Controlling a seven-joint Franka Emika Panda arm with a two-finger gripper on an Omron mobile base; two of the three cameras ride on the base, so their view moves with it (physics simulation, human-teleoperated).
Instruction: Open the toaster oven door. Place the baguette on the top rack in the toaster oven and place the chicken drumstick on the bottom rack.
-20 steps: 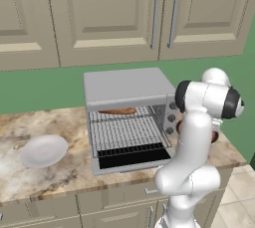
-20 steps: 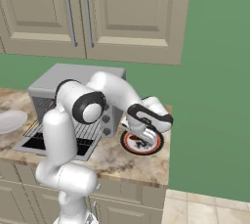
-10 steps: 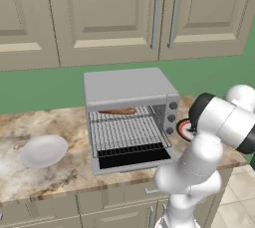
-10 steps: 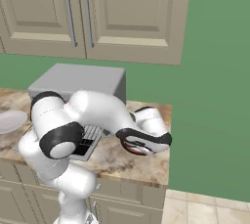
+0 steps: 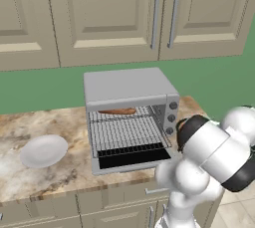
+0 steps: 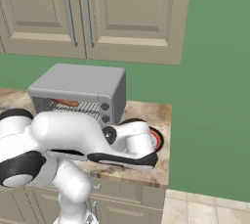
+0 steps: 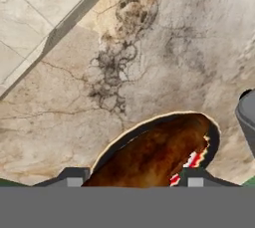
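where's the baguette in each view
Left base view: the baguette lies high inside the open oven, near the picture's centre.
Right base view: left of centre, just inside the oven mouth.
Hand view: aimed down at the drumstick on its plate.
Shared landmark: the oven knobs, right of the baguette in both base views.

arm bent low, gripper (image 7: 132,181) pointing down
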